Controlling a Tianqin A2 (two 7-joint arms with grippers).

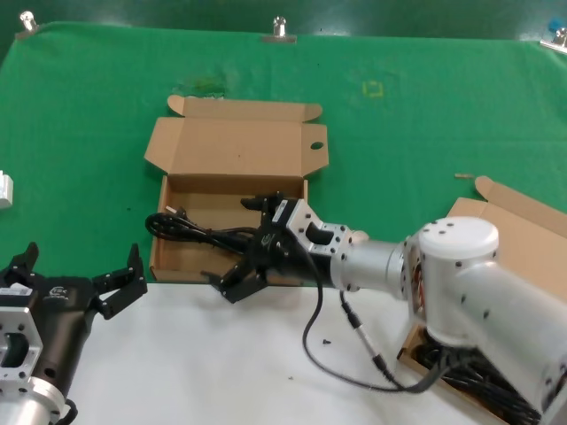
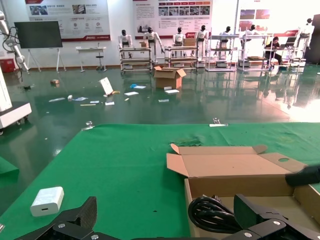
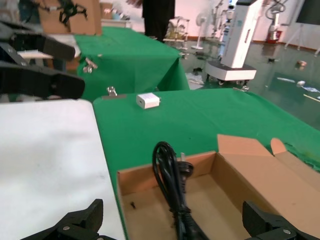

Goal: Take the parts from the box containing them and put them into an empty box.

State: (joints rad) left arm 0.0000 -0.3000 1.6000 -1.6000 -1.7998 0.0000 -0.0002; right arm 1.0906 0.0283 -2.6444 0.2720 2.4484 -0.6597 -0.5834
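Observation:
The box with the round-holed lid (image 1: pixel 237 149) lies open mid-table on the green cloth. One black cord bundle (image 1: pixel 202 234) rests across its floor, its looped end up against the left wall. My right gripper (image 1: pixel 244 248) hovers open just above this cord, one finger on either side, not touching it; the wrist view shows the cord (image 3: pixel 172 185) running between the spread fingers (image 3: pixel 82 222). At the lower right, behind my right arm, sits the other box (image 1: pixel 523 226) with more black cords (image 1: pixel 478 385) in it. My left gripper (image 1: pixel 84 264) waits open at the lower left.
A white board (image 1: pixel 204 363) covers the table's near part in front of the boxes. A small white adapter (image 1: pixel 4 189) lies at the far left on the cloth. Metal clips (image 1: pixel 279 27) hold the cloth's far edge. A black cable (image 1: pixel 354 350) droops from my right arm.

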